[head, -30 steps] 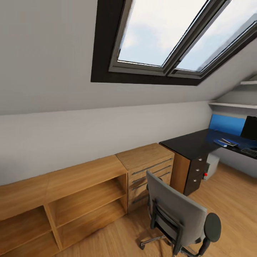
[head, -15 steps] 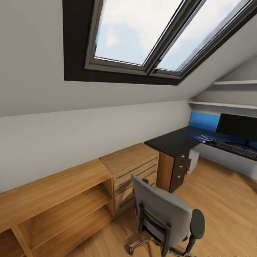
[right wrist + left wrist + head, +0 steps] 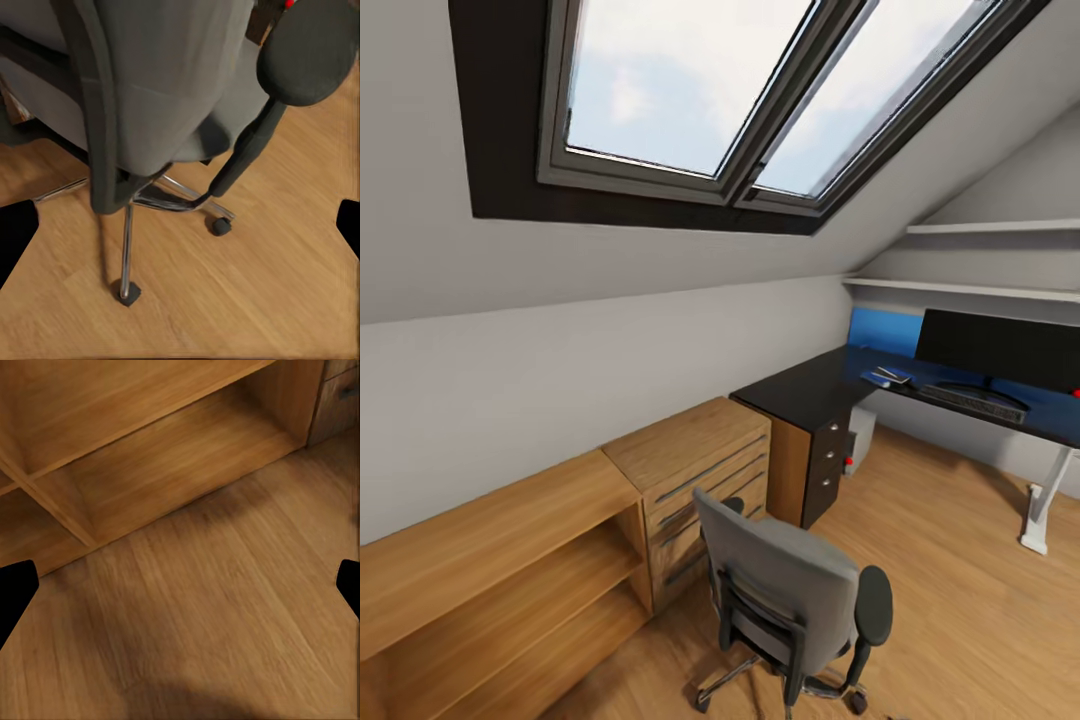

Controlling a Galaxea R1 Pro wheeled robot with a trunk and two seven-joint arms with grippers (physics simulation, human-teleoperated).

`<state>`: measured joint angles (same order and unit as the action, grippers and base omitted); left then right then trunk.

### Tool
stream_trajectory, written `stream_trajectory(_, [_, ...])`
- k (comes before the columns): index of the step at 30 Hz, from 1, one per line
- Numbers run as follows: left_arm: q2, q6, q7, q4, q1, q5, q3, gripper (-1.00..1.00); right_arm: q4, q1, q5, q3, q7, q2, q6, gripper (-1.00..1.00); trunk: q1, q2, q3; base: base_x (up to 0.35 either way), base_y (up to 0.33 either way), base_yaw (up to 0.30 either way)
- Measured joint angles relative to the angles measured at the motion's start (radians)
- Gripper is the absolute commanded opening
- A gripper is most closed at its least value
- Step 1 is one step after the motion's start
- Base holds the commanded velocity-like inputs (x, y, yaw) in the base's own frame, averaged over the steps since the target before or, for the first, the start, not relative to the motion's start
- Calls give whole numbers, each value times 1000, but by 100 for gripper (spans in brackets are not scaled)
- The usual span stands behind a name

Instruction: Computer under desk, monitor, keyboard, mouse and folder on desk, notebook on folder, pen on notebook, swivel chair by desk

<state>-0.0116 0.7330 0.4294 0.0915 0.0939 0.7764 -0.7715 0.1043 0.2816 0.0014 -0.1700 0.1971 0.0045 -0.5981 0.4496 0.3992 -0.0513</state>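
Observation:
The grey swivel chair [image 3: 785, 590] stands on the wood floor with its back toward me; the backrest hides the seat and any folder on it. Farther right is the black desk [image 3: 810, 385], which carries the dark monitor [image 3: 1000, 350] and, in front of it, the keyboard [image 3: 970, 398]. A small flat item [image 3: 888, 377], perhaps the notebook, lies to the keyboard's left. A pale computer box [image 3: 860, 432] sits under the desk. My right gripper [image 3: 180, 229] is open, with the chair's back, an armrest [image 3: 307, 52] and the wheeled base beyond it. My left gripper [image 3: 180, 585] is open over bare floor.
A low wooden shelf unit [image 3: 510, 590] and a wooden drawer chest [image 3: 695, 465] line the sloped wall left of the desk. The desk has a dark drawer block [image 3: 825, 465] and a white leg [image 3: 1040, 505]. Skylights sit overhead, and wall shelves [image 3: 980, 290] hang above the desk.
The camera has swung to the right: chair, chest and desk have slid left in the picture, and more of the monitor, the keyboard and the desk's white leg have come into view.

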Motion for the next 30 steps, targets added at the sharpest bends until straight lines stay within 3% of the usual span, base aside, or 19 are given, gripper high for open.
stream_trajectory(8, [0,0,0,0,0,0,0,100,1,0,0,0,0,0,-1,100,0,0,7,0,30,-226])
stream_trajectory(23, [0,1,0,0,0,0,-1,100,2,0,0,0,-1,-1,-2,100,0,0,16,0,314,-236])
stream_trajectory(30, [0,0,0,0,0,0,0,100,1,0,0,0,-1,-1,-2,100,0,0,17,0,108,-252])
